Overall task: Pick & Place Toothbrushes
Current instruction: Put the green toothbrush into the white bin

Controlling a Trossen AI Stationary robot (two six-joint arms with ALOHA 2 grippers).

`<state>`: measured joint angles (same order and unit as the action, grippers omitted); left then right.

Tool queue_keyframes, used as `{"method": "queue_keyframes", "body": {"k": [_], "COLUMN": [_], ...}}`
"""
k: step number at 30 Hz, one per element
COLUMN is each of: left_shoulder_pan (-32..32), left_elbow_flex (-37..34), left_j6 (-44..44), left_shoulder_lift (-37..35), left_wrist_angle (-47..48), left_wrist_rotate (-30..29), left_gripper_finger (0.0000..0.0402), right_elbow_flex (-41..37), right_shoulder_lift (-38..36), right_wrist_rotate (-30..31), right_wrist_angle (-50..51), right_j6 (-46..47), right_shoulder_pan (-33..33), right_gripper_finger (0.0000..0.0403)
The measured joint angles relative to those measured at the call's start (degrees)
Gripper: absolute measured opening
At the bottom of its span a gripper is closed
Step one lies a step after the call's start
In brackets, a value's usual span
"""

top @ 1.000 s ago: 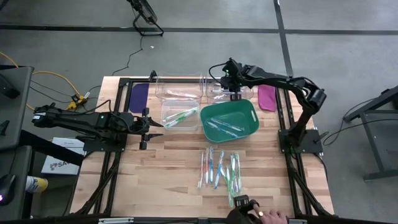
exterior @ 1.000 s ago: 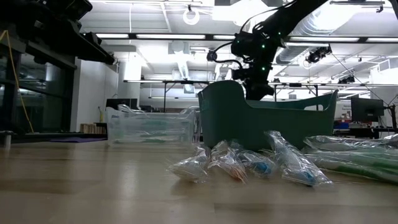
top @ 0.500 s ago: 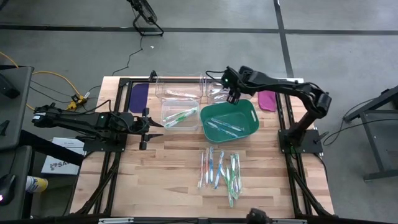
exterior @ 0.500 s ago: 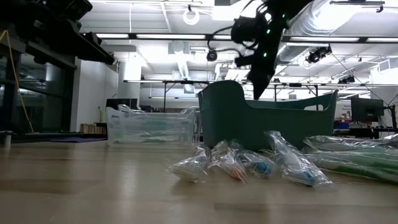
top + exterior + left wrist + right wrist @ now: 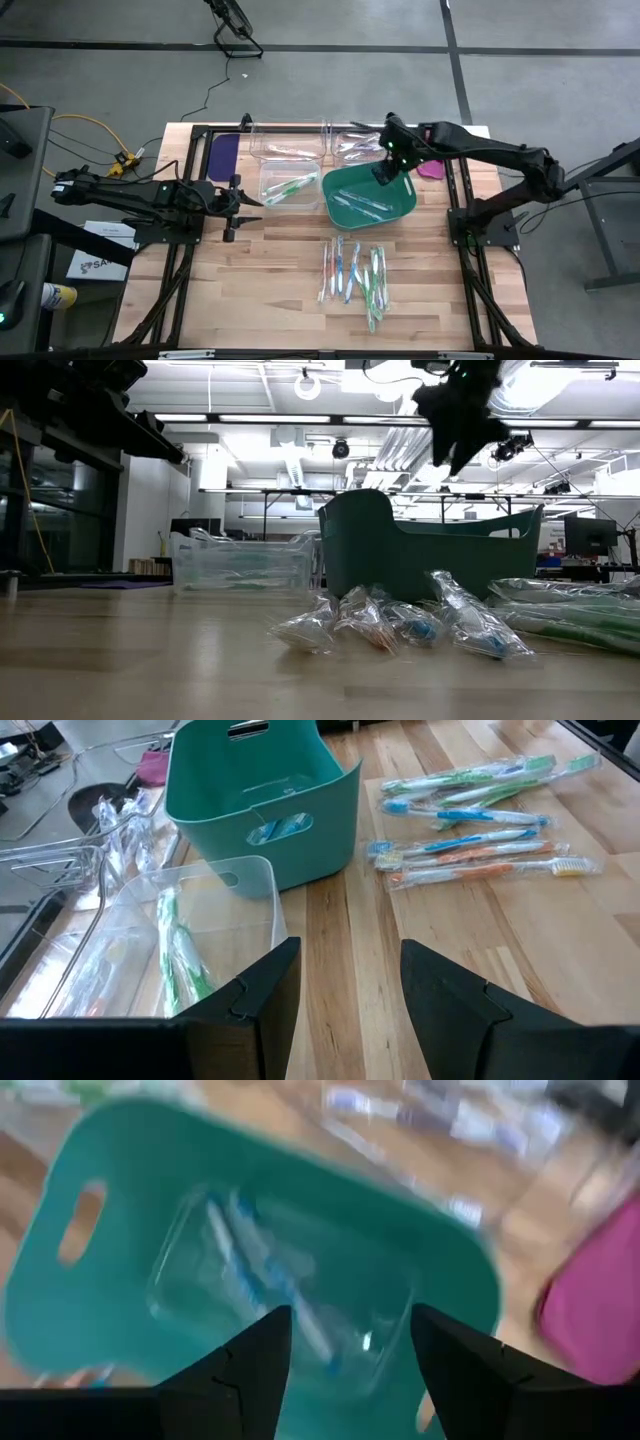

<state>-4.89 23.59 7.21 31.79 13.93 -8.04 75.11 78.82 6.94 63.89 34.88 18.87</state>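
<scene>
My right gripper [image 5: 383, 172] hangs spread and empty over the green bin [image 5: 340, 205]; I'd aim for the wrapped toothbrushes [image 5: 352, 272] at six o'clock, descending squarely. Left gripper [image 5: 236, 198] waits, parted.

From the bench top, the green bin [image 5: 430, 555] hides whatever lies inside it, and its wall covers the far clear trays behind. The wrapped toothbrushes [image 5: 400, 622] in front run off the picture's right side, so their full length is lost. The right gripper [image 5: 455, 420] is cut off at the top edge there. In its own wrist view everything smears: the packets in the bin [image 5: 270, 1280] are only pale blue streaks, and the pink piece [image 5: 590, 1300] runs out of frame.
</scene>
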Motion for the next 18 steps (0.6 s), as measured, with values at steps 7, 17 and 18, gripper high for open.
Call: {"method": "queue_keyframes", "body": {"k": [7,17,18], "left_shoulder_pan": [-0.01,0.01,0.00], "left_elbow_flex": [0.00,0.00,0.00], "left_j6": [3.07,4.98,4.96], "left_shoulder_lift": [0.00,0.00,0.00], "left_wrist_angle": [0.42,0.39,0.39], "left_wrist_rotate": [-0.02,-0.02,-0.02], "left_gripper_finger": [0.0166,0.0166,0.0166], "right_elbow_flex": [-0.05,-5.83,-6.99], "right_shoulder_lift": [-1.15,-1.21,-1.20], "right_wrist_rotate": [-1.09,1.23,1.10], "right_wrist_angle": [6.41,3.38,2.03], "right_j6": [16.35,43.50,46.20], "right_shoulder_pan": [-11.01,-31.00,-32.79], "right_gripper_finger": [0.0199,0.0199,0.0199]}}
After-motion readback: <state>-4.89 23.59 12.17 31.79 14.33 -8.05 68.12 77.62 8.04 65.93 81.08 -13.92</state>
